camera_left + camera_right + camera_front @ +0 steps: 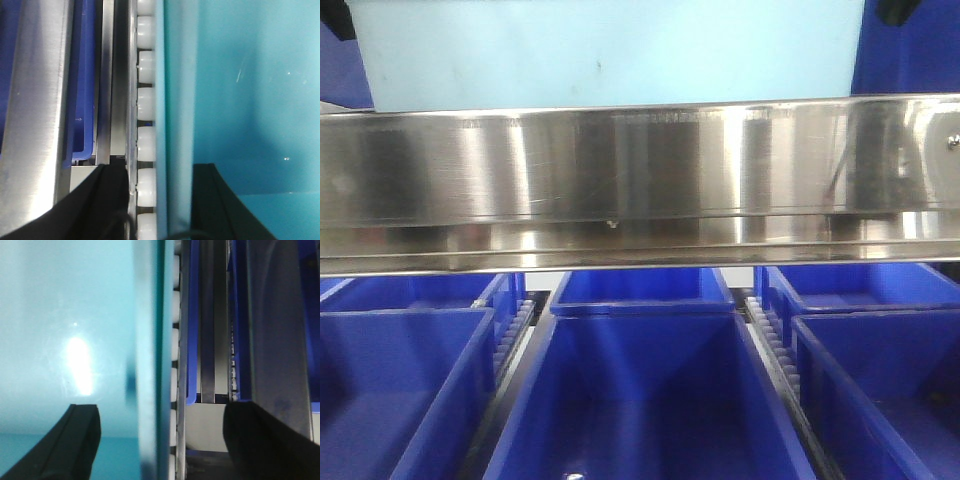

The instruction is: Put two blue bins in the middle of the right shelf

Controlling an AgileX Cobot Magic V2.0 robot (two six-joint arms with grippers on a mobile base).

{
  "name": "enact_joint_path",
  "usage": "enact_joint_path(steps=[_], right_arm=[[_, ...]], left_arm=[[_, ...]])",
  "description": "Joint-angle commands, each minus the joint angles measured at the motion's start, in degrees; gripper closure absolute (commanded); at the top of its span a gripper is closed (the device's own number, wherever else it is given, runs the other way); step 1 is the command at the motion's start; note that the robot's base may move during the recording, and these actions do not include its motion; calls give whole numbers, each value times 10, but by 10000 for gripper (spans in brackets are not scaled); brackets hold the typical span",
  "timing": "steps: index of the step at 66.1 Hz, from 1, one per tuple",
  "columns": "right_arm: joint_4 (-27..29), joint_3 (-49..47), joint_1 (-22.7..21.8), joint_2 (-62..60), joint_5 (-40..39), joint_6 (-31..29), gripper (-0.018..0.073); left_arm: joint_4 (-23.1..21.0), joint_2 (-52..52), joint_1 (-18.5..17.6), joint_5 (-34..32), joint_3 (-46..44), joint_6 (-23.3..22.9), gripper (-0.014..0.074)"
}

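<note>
**Pale light-blue rectangular plastic bin [610, 50] at the steel tier, claws spread over its walls**

At the left claw [157, 167], jaws apart, not clamped: one black finger [220, 205] inside the bin against its wall, the other outside with a sliver of gap to the thick rim. Just outboard of this claw, a row of white plastic rollers [146, 107] alongside the bin wall. Further outboard, a dark royal-blue plastic crate [82, 100] and a brushed-steel strip [35, 125].

At the right claw [162, 407], jaws wide too, astride the opposite wall with clear space on both sides, gripping nothing. Outboard of it, more white rollers and blue crate rims.

From the front, between the two claws, the bin directly above and behind the wide shiny brushed-steel front rail [640, 170] of the rack tier, base hidden by that rail. Below the claws, under the rail, three lanes of dark royal-blue plastic crates.
</note>
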Motion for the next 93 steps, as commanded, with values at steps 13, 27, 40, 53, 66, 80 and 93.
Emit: enact_joint_path(steps=[13, 27, 40, 53, 66, 80, 93], right_arm=[[-4, -3, 0, -2, -2, -6, 158], [-4, -4, 0, -2, -2, -6, 303], [-4, -23, 0, -5, -2, -25, 483], [-5, -29, 0, -4, -2, -32, 659], [-5, -29, 0, 6, -2, -32, 725], [8, -29, 0, 21, -2, -32, 725], [10, -29, 0, 21, -2, -32, 725]], left_arm=[[-4, -2, -2, -7, -6, -4, 395], [-4, -2, -2, -7, -6, -4, 395], [-4, -2, -2, -7, -6, -4, 395], [-4, -2, -2, -7, -6, -4, 395], [-4, -2, -2, -7, -5, -4, 398], [-6, 14, -2, 1, -5, -4, 545], [-14, 24, -2, 9, -5, -4, 708]])
